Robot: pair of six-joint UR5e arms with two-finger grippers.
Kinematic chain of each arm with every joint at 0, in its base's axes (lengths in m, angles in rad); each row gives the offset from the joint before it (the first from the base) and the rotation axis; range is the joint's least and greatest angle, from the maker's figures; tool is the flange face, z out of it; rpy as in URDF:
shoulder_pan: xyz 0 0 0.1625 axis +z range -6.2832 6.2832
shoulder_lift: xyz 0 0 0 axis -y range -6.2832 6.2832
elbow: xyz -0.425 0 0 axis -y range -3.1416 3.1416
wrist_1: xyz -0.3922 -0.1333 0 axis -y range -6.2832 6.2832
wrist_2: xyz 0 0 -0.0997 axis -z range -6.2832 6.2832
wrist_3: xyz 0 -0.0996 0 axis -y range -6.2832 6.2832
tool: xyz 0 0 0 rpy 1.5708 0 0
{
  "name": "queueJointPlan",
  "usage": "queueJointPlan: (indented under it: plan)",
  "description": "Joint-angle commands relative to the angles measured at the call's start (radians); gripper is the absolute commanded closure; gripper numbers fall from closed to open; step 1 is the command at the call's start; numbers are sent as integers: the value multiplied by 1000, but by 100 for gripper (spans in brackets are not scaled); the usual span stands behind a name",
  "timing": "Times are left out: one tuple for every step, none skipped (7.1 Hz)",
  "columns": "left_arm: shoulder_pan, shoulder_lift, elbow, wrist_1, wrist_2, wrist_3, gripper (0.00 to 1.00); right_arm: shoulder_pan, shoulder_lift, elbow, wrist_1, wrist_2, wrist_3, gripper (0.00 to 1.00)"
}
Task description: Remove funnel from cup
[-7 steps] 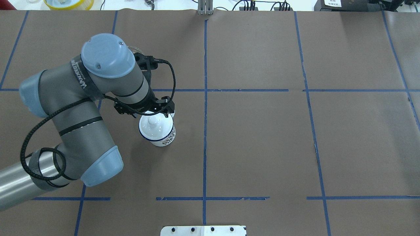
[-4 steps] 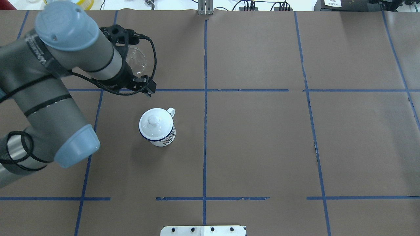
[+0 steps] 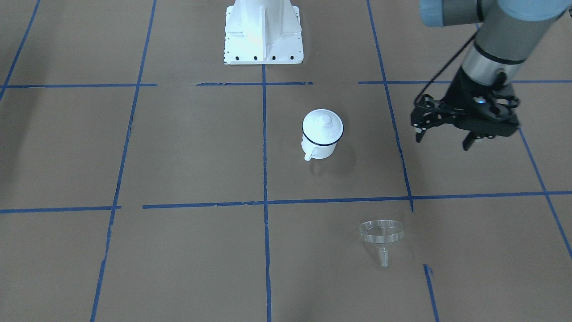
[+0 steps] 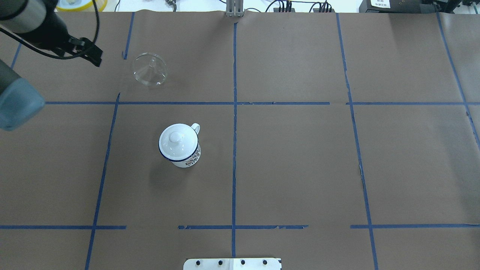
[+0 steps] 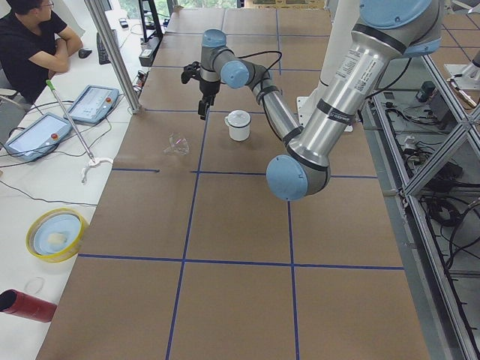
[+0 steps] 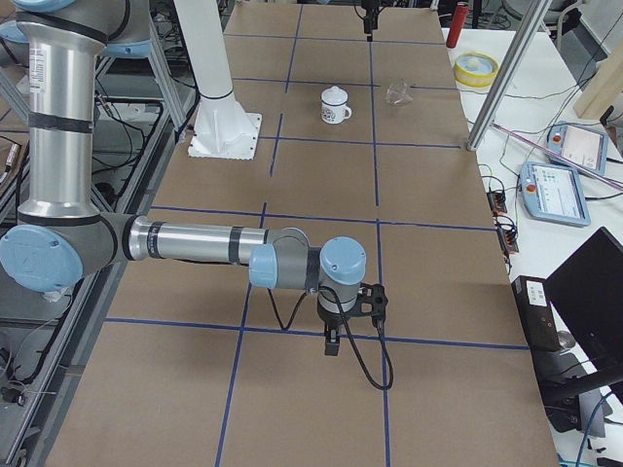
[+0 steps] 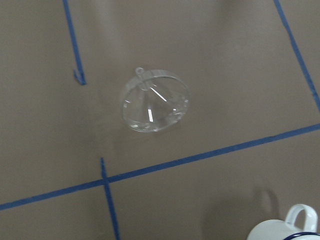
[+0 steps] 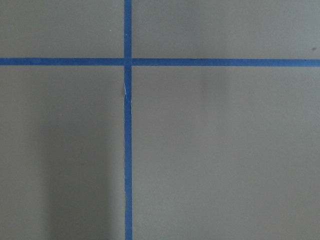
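The clear plastic funnel (image 4: 149,69) lies on its side on the brown table, apart from the cup; it also shows in the front view (image 3: 381,235) and the left wrist view (image 7: 155,105). The white enamel cup (image 4: 184,155) with a dark blue rim stands upright nearer the robot, with a white domed lid (image 4: 175,139) on top. My left gripper (image 3: 442,136) is open and empty, raised above the table, left of the funnel in the overhead view. My right gripper (image 6: 331,341) shows only in the right side view, far from both; it is open and empty.
The white robot base plate (image 3: 263,31) sits at the table's near edge. A yellow bowl (image 4: 78,3) and operators' tablets (image 5: 41,135) lie beyond the far edge. Blue tape lines (image 4: 234,112) cross the brown paper.
My left arm has swung away from over the cup toward the far left and risen. The funnel, partly hidden behind the arm before, now lies in plain view. The cup has not moved.
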Motion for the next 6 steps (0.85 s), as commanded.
queueJointPlan:
  plan:
    - [-186,84,86,-4,-78,249,0,0,0,1,0,0,0,0]
    - [-252,136,129,-4,-132,367,0,0,0,-1,0,0,0,0]
    - [-305,205,152,-13,-179,452,0,0,0,1,0,0,0,0]
    - [-325,285,189,-51,-193,533,0,0,0,-1,0,0,0,0]
    - [-359,334,245,-149,-194,563,0,0,0,-1,0,0,0,0]
    - [-411,344,335,-221,-195,561,0,0,0,-1,0,0,0,0]
